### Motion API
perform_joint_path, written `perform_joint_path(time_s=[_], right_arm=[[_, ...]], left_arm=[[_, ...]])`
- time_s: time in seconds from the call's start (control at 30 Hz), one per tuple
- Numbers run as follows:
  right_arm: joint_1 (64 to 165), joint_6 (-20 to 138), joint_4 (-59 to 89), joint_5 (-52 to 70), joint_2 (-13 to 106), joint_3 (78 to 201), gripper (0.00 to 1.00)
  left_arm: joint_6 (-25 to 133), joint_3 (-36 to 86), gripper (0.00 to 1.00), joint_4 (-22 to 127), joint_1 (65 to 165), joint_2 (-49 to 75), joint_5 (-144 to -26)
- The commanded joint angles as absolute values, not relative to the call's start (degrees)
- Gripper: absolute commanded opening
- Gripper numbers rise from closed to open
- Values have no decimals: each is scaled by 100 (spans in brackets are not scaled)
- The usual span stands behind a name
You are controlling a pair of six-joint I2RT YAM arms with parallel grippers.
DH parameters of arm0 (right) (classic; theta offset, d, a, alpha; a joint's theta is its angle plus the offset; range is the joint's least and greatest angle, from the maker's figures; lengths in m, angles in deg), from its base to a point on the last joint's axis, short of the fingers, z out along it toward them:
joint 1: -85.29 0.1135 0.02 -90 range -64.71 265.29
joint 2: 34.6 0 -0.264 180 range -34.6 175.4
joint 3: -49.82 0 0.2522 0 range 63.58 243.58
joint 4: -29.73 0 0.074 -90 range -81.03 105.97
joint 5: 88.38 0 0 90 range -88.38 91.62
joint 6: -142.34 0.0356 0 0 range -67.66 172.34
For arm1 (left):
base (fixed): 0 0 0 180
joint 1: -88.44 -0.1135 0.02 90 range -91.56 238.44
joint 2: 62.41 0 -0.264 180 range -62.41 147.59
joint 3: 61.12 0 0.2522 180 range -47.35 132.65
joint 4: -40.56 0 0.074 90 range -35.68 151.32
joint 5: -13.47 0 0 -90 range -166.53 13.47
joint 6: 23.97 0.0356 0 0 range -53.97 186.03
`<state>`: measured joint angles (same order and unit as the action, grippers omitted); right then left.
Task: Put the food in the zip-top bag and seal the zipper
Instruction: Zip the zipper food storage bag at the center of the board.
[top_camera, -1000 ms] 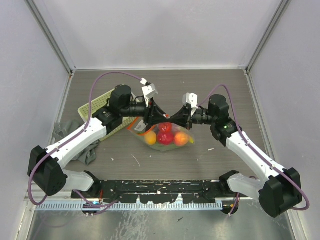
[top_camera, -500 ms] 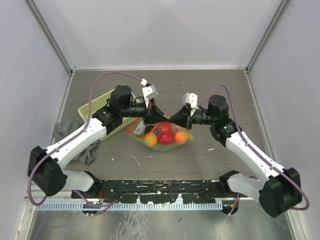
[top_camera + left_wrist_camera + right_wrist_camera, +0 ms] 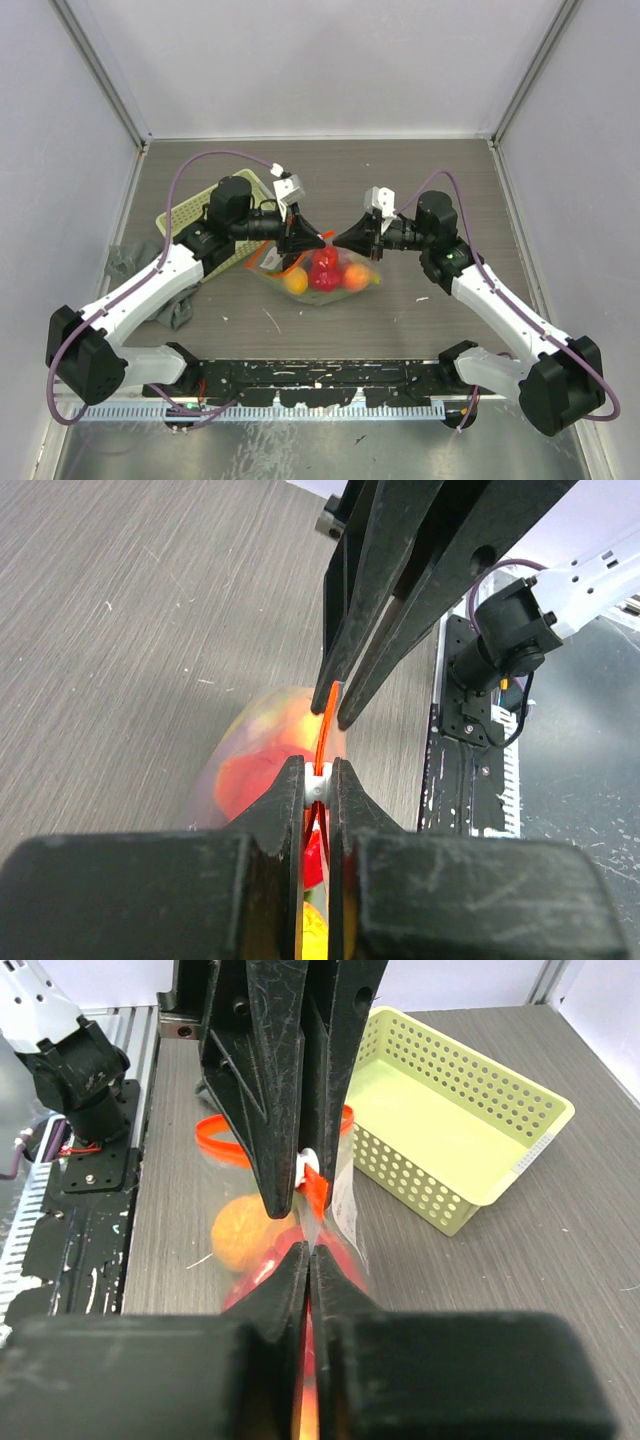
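Left gripper tight on zipper, right gripper slightly open

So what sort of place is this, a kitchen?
Probably a robot test booth, not a kitchen: two arms bolted to a table, plain panel walls closing it in, and only toy food in a zip-top bag.

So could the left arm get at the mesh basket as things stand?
Probably not without letting go: the basket lies close by its forearm, but the left gripper is shut on the zipper.
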<state>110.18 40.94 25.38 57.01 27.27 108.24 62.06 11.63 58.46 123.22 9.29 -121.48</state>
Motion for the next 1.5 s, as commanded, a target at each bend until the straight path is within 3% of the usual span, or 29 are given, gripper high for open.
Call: perform_joint_path(time_s=[0.0,0.17,0.43,0.57,0.73,1.47], right_arm=[[10903,4229,2615,6002,2725,11168,21],[11018,4353,2658,6140,2991,11379,39],[11251,4838,3223,6086,3449,11588,42],[11263,4836,3239,6080,3584,11673,32],[11250,4722,3115,5819,3551,11674,1],[10809,4979,2544,3515,2021,10812,1]], left_arm=[[6229,1309,0,5734,12175,758,-12270],[6181,1346,0,5713,12191,742,-12328],[6165,1338,0,5713,12225,759,-12426],[6173,1308,0,5720,12234,723,-12405],[6128,1186,0,5774,12236,619,-12304],[5691,742,0,5827,12271,383,-11398]])
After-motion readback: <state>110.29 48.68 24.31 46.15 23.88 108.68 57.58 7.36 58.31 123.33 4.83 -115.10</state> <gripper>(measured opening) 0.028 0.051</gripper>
